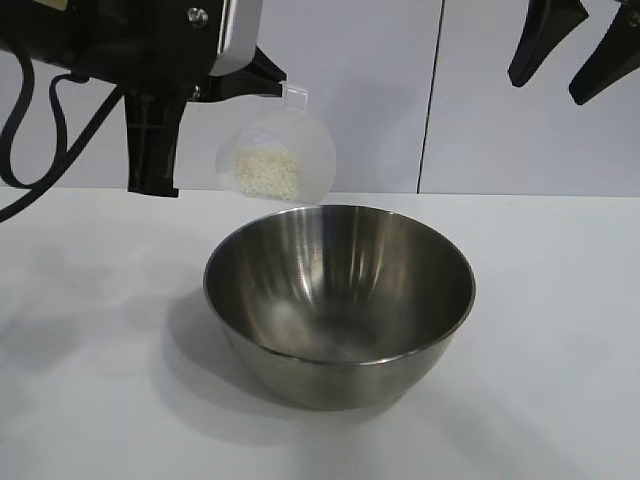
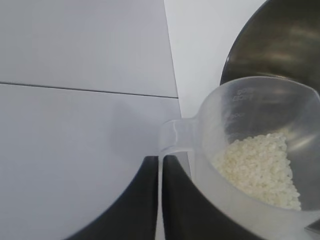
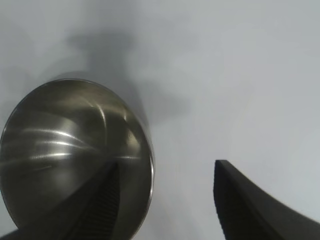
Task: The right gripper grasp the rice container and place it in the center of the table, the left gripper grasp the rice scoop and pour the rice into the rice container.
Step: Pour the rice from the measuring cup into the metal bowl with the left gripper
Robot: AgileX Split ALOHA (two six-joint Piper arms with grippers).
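1. Nearest the exterior camera stood the rice container (image 1: 339, 305), a shiny steel bowl, upright on the table (image 1: 90, 400), about midway between the left and right edges and toward the near edge. Nothing lay inside it in this view.
2. Above and behind the bowl's far-left rim hung the rice scoop (image 1: 276, 153), tilted on its side, mouth turned toward the camera. The rice (image 1: 268, 171) was heaped in its lower part. No grains showed on the table or in the bowl.
3. The left gripper (image 1: 262, 80) came in from the upper left, fingers pinched shut on the scoop's small handle.
4. The left wrist view added what the exterior could not: the two black fingers (image 2: 141, 205) pressed nearly together on the handle tab, printed measure marks on the scoop (image 2: 252, 145) wall, the grains (image 2: 260, 170) banked against one side, and the bowl's dark rim (image 2: 280, 47) just past the scoop's lip.
5. The right gripper (image 1: 575, 50) was raised at the upper right, clear of the bowl, jaws apart and holding nothing.
6. The right wrist view alone showed the bowl (image 3: 70, 155) from above, interior streaked with reflections, bare table (image 3: 240, 75) beside it, and the spread fingers (image 3: 250, 205) touching neither.
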